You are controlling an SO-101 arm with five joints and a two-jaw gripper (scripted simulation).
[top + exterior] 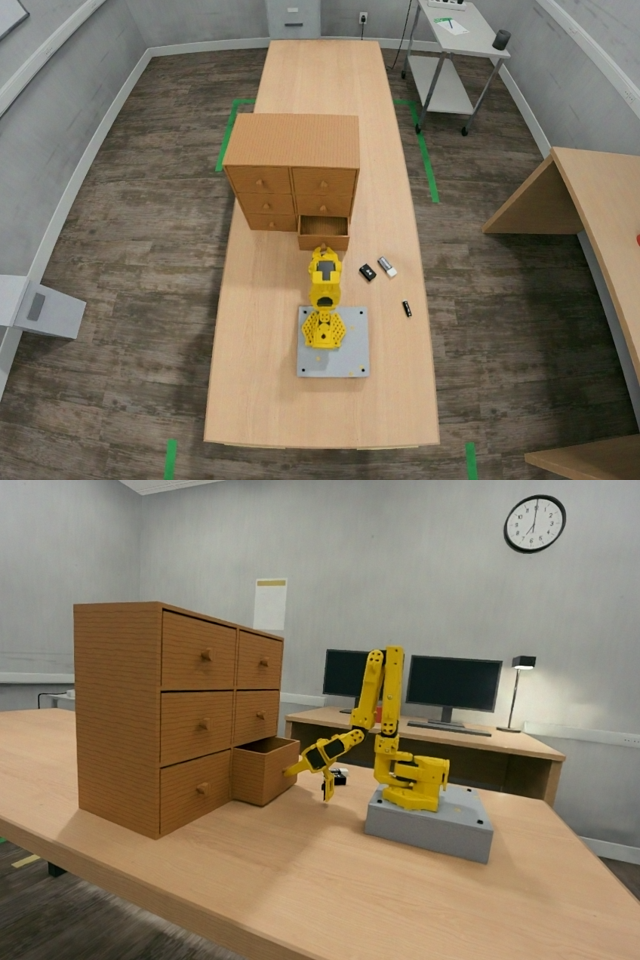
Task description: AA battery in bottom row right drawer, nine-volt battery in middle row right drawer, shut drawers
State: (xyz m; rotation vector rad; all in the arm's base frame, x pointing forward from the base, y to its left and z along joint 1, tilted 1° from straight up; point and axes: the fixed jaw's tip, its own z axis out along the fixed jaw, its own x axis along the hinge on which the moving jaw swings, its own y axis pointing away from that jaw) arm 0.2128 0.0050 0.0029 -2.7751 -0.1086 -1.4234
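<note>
The wooden chest (pixel 292 138) (pixel 118 707) has two columns of three drawers. Its bottom right drawer (pixel 323 241) (pixel 258 780) is pulled partly out and looks empty inside. My gripper (pixel 323 250) (pixel 287 773) is at the middle of that drawer's front, shut on its knob, which the fingers hide. The nine-volt battery (pixel 367 272) (pixel 338 778), a black block, lies on the table right of the arm. The AA battery (pixel 407 308), small and dark, lies further right and nearer the arm's base.
A small silver and white object (pixel 387 266) lies just right of the nine-volt battery. The arm's grey base plate (pixel 351 356) (pixel 429 831) sits mid-table. The other five drawers are shut.
</note>
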